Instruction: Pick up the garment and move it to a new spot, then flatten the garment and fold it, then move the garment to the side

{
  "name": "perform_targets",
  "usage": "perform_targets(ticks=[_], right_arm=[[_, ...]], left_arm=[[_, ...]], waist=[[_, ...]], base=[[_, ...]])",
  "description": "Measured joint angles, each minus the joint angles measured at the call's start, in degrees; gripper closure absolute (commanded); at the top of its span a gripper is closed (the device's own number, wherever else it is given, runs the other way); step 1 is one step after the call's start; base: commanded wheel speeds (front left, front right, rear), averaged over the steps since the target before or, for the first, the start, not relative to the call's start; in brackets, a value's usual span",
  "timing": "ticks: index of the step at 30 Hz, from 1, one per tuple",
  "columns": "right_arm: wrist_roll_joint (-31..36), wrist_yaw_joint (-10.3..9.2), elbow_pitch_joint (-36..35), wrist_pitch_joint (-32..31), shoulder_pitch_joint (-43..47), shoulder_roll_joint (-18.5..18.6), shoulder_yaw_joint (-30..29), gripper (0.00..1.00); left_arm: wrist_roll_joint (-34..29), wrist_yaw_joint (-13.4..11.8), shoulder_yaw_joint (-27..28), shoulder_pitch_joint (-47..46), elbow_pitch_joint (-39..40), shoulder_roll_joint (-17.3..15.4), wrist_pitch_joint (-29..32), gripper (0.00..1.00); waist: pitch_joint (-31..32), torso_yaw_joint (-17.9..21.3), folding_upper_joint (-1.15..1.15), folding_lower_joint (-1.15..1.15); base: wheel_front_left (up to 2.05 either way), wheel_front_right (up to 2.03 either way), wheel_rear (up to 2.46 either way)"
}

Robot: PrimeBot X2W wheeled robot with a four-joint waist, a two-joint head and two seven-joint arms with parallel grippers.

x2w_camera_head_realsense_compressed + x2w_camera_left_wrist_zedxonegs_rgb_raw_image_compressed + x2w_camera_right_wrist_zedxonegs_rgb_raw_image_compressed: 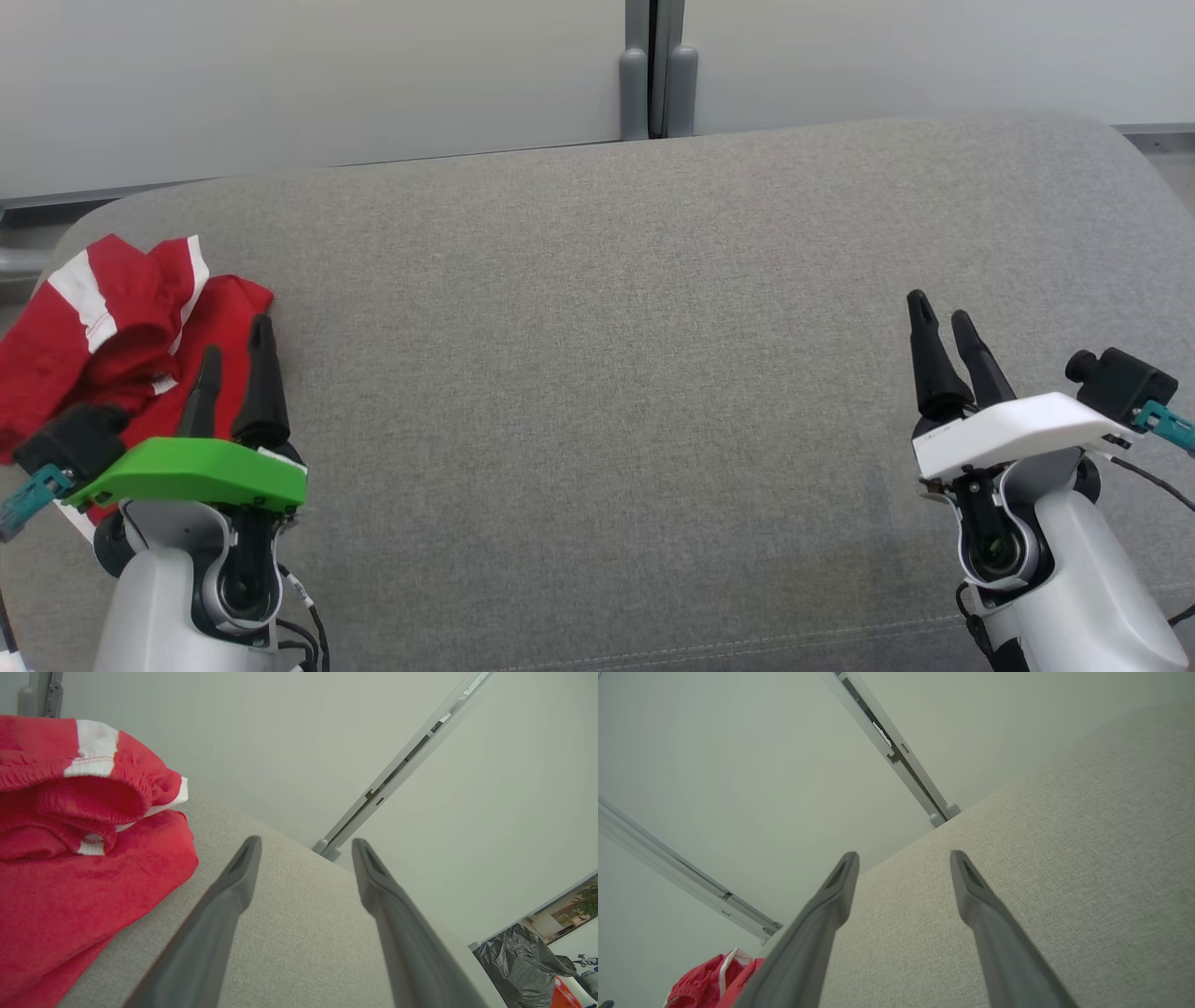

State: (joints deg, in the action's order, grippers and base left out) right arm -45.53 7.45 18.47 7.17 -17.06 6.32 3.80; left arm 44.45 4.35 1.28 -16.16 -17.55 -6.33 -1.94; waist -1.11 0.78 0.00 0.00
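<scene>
The grey cushion (607, 373) is taking up most of the scene. The red garment (112, 327) is lying bunched at its left end, just beside the left gripper (235, 339). The right gripper (941, 308) is hovering well apart from it. Both are standing open and empty. The cloth is looking soft, light and limp, so the gathered elastic edge (70, 781) is probably offering the firmest hold. No readable writing is showing.

red garment (103, 327): 1 | grey cushion (607, 327): 1 | grippers: 2 — left gripper (235, 338), right gripper (941, 308)
</scene>
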Motion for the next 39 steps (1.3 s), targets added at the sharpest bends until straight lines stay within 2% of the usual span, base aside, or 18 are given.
perform_targets(ticks=[18, 28, 39], right_arm=[[14.5, 0.0, 0.3, 2.0, 3.3, 0.0, -0.9, 0.0], [21.6, 0.01, -1.5, 3.2, 4.0, 0.2, 0.0, 0.0], [27.1, 0.01, -2.0, 4.3, 5.3, 0.3, 0.0, 0.0]], left_arm=[[-12.3, -2.4, -5.1, 2.7, -1.3, -0.8, -3.5, 0.0], [-17.7, -4.4, -6.6, 3.0, -2.0, -0.7, -5.6, 0.0], [-21.3, -4.9, -7.4, 4.2, -2.7, -0.4, -7.3, 0.0]], waist=[[0.4, 0.2, 0.0, 0.0], [0.4, 0.3, 0.0, 0.0], [0.5, 0.2, 0.0, 0.0]], base=[[0.0, 0.0, 0.0], [0.0, 0.0, 0.0], [0.0, 0.0, 0.0]])
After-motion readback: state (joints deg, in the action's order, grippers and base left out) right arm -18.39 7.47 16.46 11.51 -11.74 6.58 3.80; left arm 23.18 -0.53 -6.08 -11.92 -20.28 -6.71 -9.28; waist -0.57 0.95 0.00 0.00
